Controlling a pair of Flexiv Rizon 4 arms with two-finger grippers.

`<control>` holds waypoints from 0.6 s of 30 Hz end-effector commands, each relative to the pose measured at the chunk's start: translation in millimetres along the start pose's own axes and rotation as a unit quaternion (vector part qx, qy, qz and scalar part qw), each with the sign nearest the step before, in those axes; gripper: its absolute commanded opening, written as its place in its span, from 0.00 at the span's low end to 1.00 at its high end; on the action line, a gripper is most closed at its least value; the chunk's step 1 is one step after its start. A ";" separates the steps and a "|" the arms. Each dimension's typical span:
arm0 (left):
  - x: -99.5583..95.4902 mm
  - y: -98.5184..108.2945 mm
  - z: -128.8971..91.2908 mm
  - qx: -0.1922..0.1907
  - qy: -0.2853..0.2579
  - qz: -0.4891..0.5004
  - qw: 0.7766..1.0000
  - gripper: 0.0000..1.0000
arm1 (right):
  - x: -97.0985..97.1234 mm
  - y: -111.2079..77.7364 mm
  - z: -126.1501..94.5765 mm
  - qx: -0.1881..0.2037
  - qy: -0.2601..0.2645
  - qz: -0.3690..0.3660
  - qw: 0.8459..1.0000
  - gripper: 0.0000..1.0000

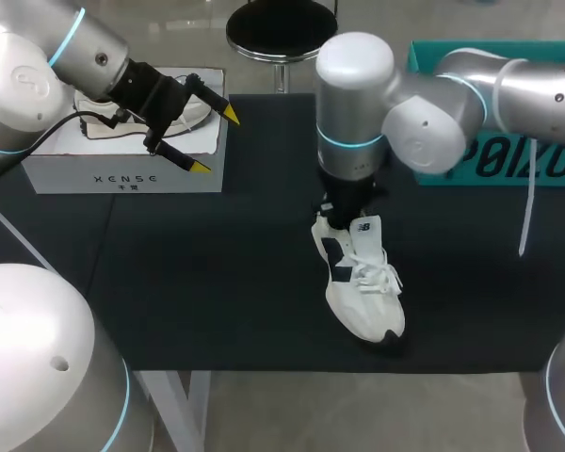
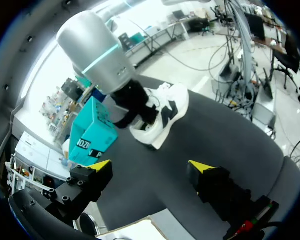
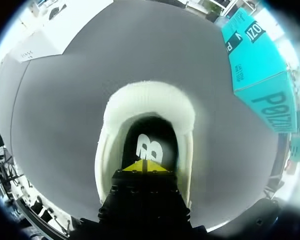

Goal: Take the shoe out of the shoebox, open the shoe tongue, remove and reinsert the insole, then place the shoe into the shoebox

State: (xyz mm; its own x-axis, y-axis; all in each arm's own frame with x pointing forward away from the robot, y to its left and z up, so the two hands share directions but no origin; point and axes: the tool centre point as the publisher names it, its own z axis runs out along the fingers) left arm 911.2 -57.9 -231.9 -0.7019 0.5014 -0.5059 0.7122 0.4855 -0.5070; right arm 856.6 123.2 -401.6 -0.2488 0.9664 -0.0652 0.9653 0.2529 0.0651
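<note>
the shoe (image 1: 363, 282) stands on the mat, out of the teal shoebox (image 3: 250, 60), as my right gripper (image 3: 144, 165), tips closed together, dips into its mouth at the tongue (image 3: 151, 147), likely to open it, while my left gripper (image 1: 215, 139) hangs open, out of the way, over a white box (image 1: 122, 169).

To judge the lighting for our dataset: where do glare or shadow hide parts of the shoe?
Head view: shoe evenly lit, thin shadow under its toe. Right wrist view: the shoe's inside is black, not hidden by shadow, ahead of the right gripper. Left wrist view: no glare on the shoe, its side plainly lit.
</note>
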 end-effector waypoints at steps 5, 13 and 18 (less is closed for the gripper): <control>-0.6 0.0 0.2 -0.001 0.002 0.000 1.000 1.00 | 1.8 -1.8 24.0 0.005 0.008 0.003 1.000 0.00; -0.6 0.0 0.2 -0.001 0.002 0.000 1.000 1.00 | -6.6 3.6 4.9 -0.009 -0.003 0.003 1.000 0.00; -0.6 0.0 0.2 -0.001 0.002 0.000 1.000 1.00 | -6.2 9.5 3.8 -0.014 -0.004 -0.001 1.000 0.00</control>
State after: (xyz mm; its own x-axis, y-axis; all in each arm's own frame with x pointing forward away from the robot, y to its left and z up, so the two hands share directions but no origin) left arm 911.2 -57.9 -231.8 -0.7019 0.5013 -0.5059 0.7122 0.4855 -0.5070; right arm 866.0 118.7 -404.2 -0.2483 0.9659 -0.0735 0.9627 0.2545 0.0923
